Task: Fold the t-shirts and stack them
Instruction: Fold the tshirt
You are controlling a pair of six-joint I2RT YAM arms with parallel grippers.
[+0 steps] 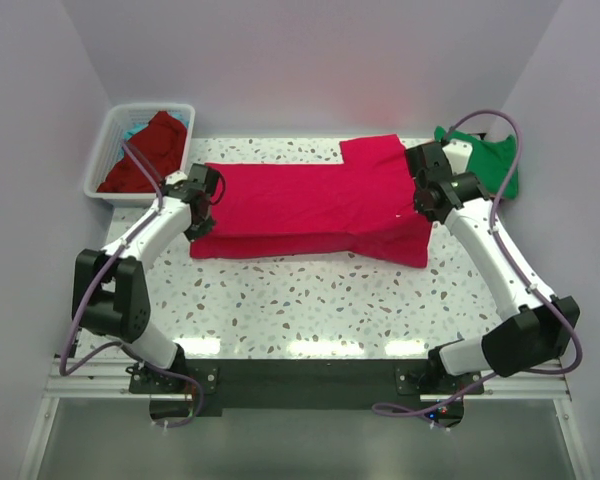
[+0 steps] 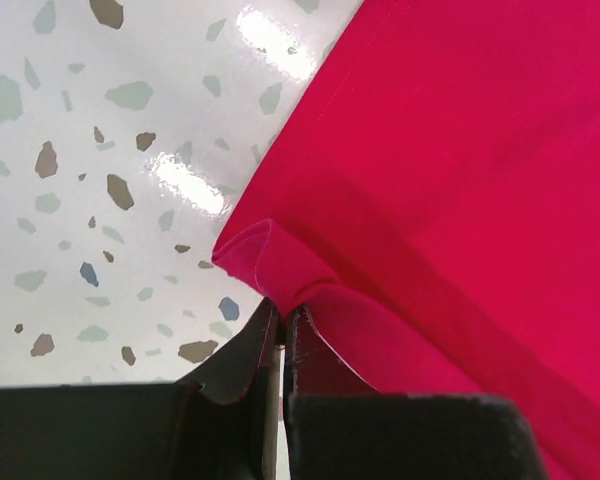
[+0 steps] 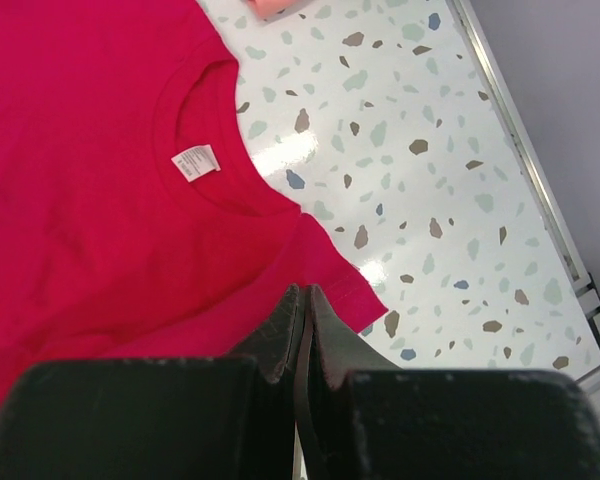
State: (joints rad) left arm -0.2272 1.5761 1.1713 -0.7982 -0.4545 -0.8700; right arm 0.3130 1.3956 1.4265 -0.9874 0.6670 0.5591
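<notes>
Crimson-pink shirt (image 1: 310, 205) is lying half-folded flat at centre; dark red shirt (image 1: 150, 150) is bunching up at 10 o'clock, green shirt (image 1: 500, 160) at 2 o'clock.

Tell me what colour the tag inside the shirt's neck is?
White tag; the right wrist view shows it best.

Place: a robot test booth in a lab
Walls: plain pale walls (image 1: 310, 60) on three sides
Bench: white speckled bench (image 1: 310, 300)
Robots: left arm (image 1: 140, 240) and right arm (image 1: 490, 250), bolted by a metal rail (image 1: 85, 383)

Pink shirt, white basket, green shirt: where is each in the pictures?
pink shirt (image 1: 300, 205), overhead view, middle of its body
white basket (image 1: 105, 155), overhead view, its left wall
green shirt (image 1: 502, 165), overhead view, its uncovered right part
</notes>
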